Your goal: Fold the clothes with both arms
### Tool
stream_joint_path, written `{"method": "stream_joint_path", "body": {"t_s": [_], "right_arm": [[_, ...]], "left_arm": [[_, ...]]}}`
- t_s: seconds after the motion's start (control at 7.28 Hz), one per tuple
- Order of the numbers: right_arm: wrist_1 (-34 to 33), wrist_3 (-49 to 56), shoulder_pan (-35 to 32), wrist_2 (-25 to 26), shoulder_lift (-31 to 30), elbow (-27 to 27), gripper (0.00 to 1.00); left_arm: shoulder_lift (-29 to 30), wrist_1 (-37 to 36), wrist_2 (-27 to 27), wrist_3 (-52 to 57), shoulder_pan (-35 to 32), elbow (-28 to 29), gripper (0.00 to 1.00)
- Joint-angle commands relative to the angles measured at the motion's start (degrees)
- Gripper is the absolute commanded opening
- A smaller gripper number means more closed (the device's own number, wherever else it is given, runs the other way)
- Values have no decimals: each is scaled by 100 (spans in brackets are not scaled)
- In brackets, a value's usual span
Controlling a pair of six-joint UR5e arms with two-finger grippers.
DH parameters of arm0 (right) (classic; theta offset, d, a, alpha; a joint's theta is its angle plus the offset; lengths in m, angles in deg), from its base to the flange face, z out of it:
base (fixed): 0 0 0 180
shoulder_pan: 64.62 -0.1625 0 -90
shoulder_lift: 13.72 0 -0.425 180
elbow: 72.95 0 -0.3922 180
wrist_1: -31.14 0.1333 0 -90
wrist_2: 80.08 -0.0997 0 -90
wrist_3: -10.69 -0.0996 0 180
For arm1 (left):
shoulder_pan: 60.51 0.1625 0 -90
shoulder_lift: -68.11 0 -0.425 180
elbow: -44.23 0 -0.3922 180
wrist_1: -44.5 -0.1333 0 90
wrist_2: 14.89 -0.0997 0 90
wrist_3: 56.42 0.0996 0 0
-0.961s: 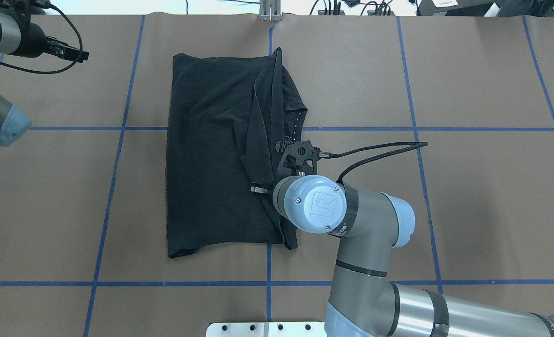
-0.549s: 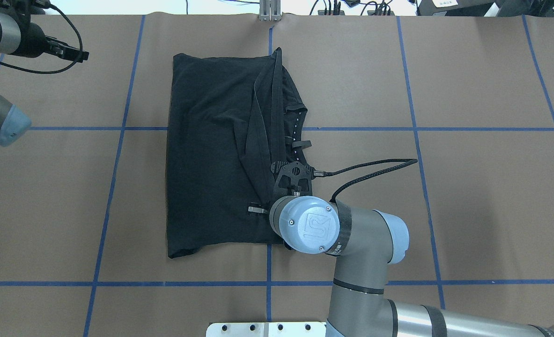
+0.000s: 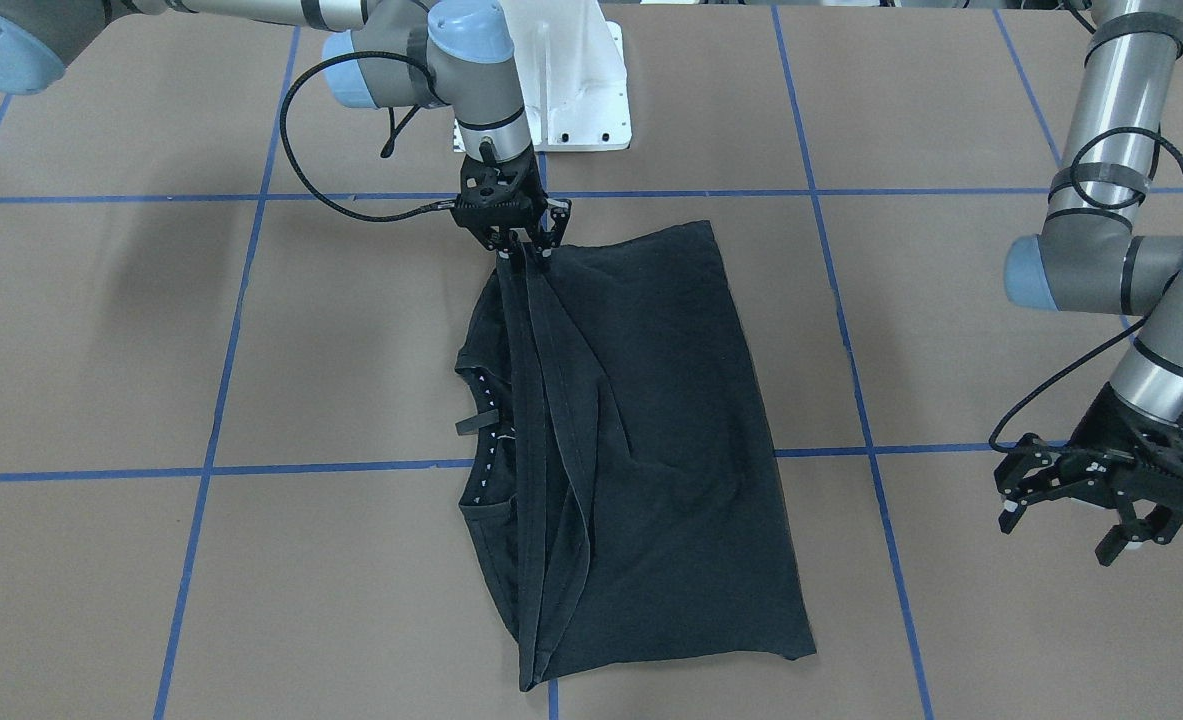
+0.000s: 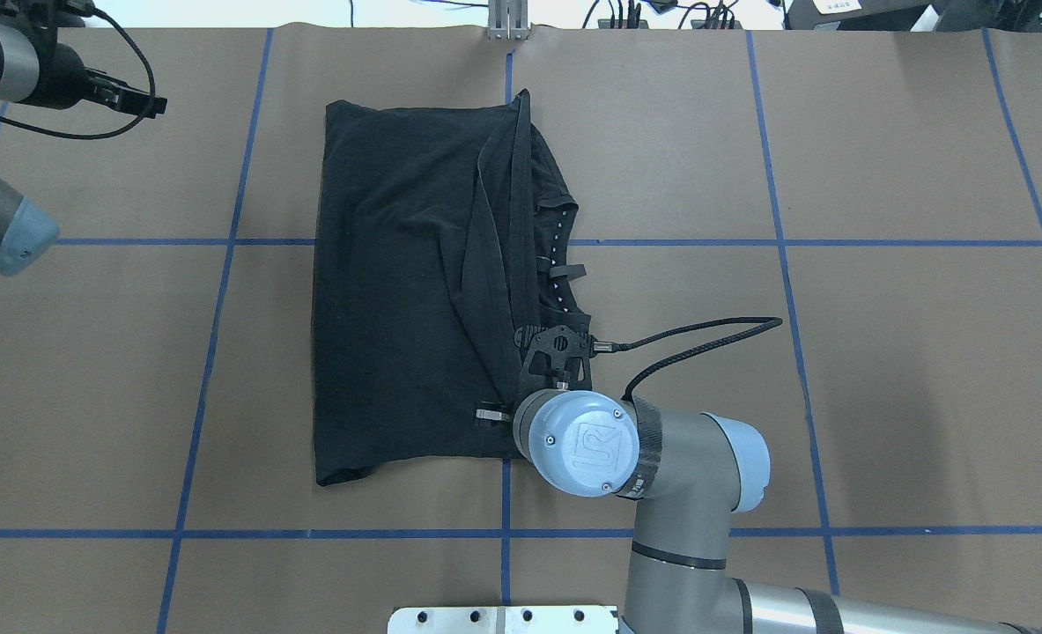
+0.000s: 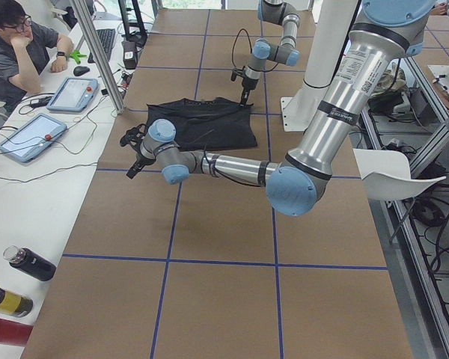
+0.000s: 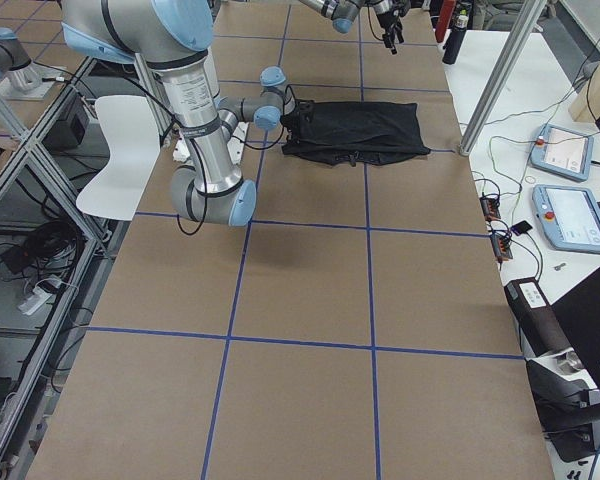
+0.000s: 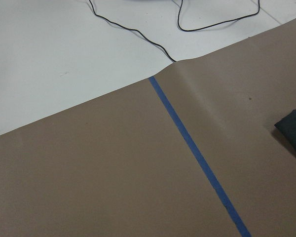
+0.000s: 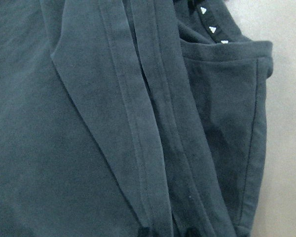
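Note:
The black T-shirt (image 4: pixel 397 291) lies folded lengthwise on the brown table, its collar with small white marks (image 4: pixel 558 255) on the right side. My right gripper (image 3: pixel 526 255) is at the shirt's corner nearest the robot's base, closing on folded hem strips that run up to it. The right wrist view shows those strips (image 8: pixel 148 148) passing between my fingertips (image 8: pixel 144 232). My left gripper (image 3: pixel 1066 525) hangs open over bare table, well off the shirt's far side. A corner of the shirt (image 7: pixel 293 131) shows in the left wrist view.
The white pedestal base (image 3: pixel 576 90) stands just behind the right gripper. The right arm's black cable (image 4: pixel 705 339) loops over the table. Blue tape lines (image 4: pixel 212 352) grid the brown paper. A person (image 5: pixel 15 45) sits at a side desk with tablets (image 5: pixel 30 134).
My right gripper has moved toward the robot's base along the shirt's right side. The left arm has stayed put.

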Motion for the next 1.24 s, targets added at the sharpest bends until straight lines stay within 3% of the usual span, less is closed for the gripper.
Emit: {"method": "stream_joint_path", "body": {"t_s": [0.0, 0.27, 0.55, 0.69, 0.96, 1.1], "right_arm": [[10, 23, -49, 0, 18, -81, 0], [1, 23, -190, -26, -43, -231, 0], [1, -29, -182, 61, -515, -589, 0], [10, -64, 106, 480, -840, -844, 0], [10, -361, 485, 834, -1438, -1511, 0], [1, -459, 687, 1209, -1511, -1532, 0]], "left_arm": [[0, 0, 0, 0, -3, 6, 100], [-9, 0, 0, 0, 6, -2, 100], [-53, 0, -9, -26, 6, -11, 100], [-53, 0, -9, -26, 14, -11, 100], [-53, 0, -18, -26, 23, -11, 100], [-53, 0, -18, -26, 23, -11, 100]]}}
